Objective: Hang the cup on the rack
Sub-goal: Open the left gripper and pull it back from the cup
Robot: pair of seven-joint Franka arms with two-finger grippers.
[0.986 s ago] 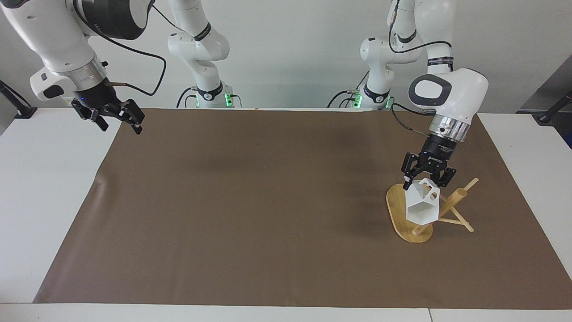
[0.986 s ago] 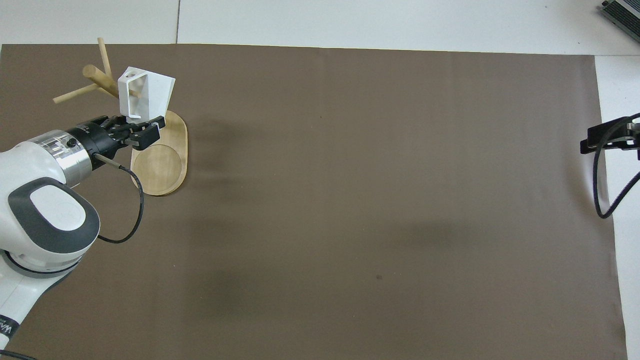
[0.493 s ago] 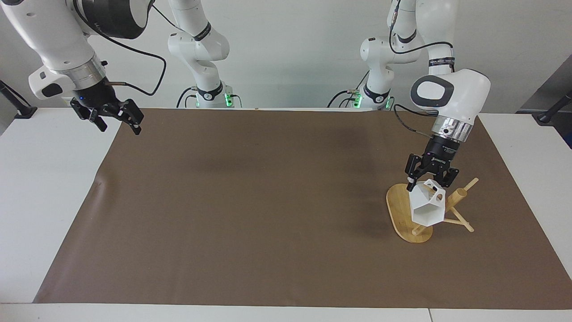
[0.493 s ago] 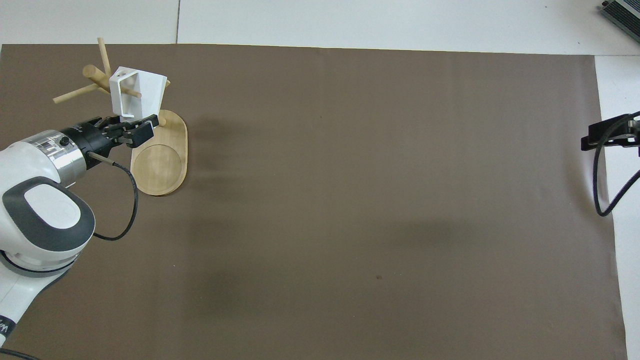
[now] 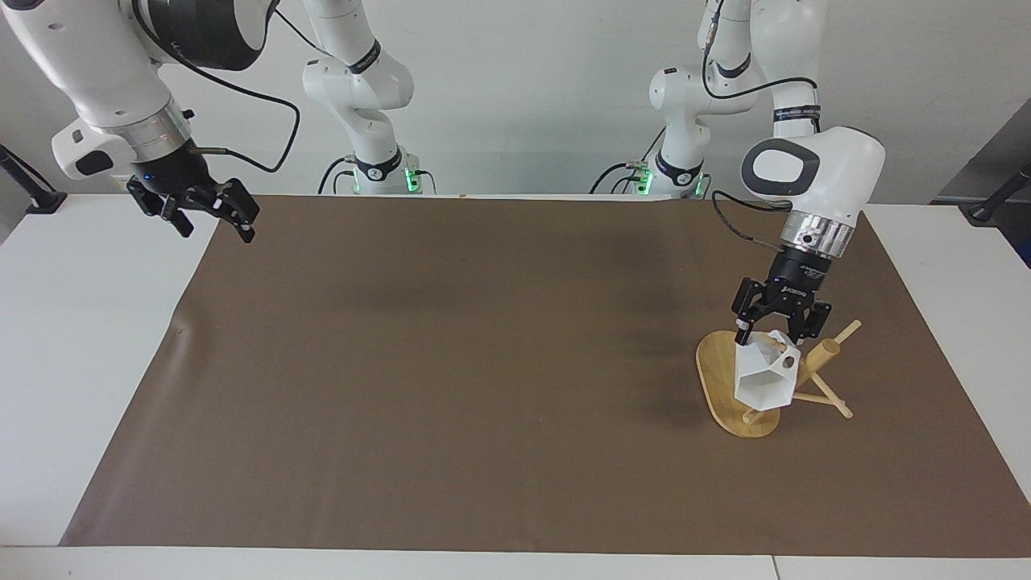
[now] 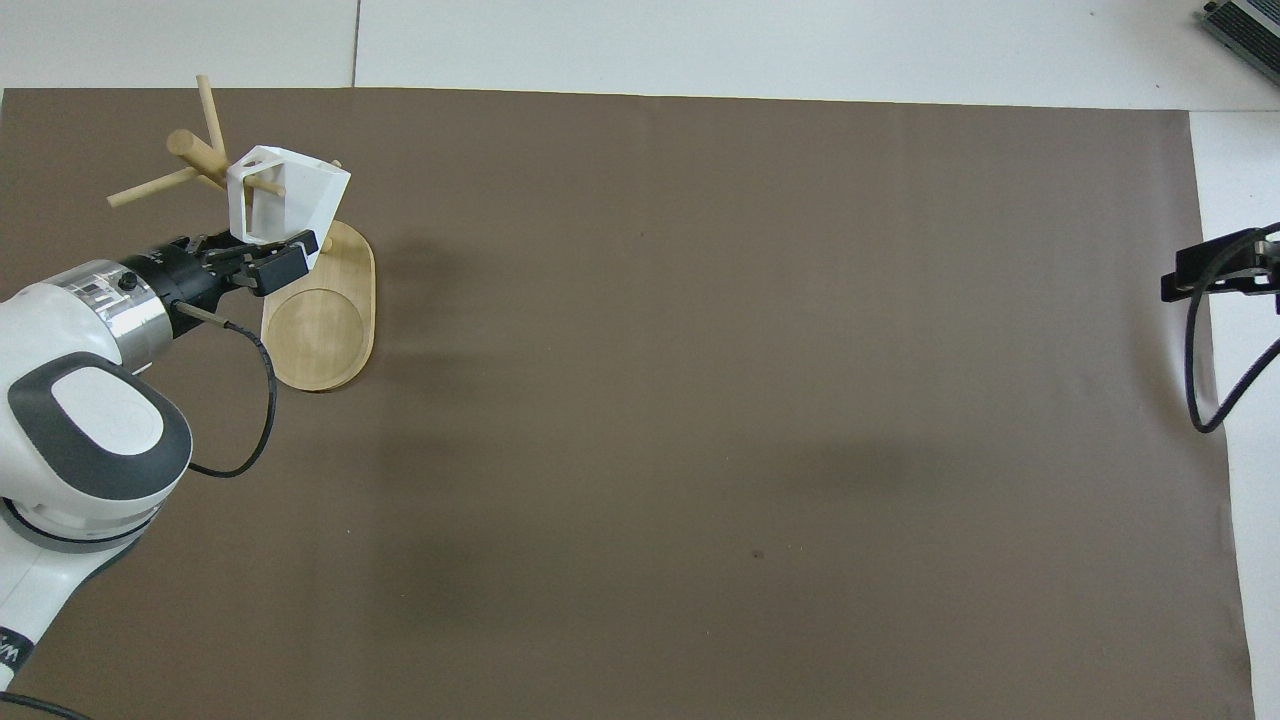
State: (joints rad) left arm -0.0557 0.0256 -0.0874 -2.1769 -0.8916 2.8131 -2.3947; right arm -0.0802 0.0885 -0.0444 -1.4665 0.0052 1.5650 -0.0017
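Observation:
The white faceted cup (image 5: 765, 379) (image 6: 285, 195) hangs tilted on the bamboo rack (image 5: 717, 370) (image 6: 320, 330), with a thin peg running through its blocky handle. The rack stands toward the left arm's end of the table. My left gripper (image 5: 777, 332) (image 6: 270, 255) points down just over the cup's upper edge. It is open, with a finger to either side of that edge and no grip on the cup. My right gripper (image 5: 217, 234) waits open and empty above the right arm's end of the table, near the mat's corner.
A brown mat (image 5: 483, 362) covers most of the white table. The rack's post (image 5: 826, 352) leans, and several pegs stick out from it beside the cup. A black cable loops off the right arm's wrist (image 6: 1200, 350).
The left gripper carried the cup a little toward the rack's post and let it go. The cup dropped slightly and tipped onto the peg. The right arm stayed still.

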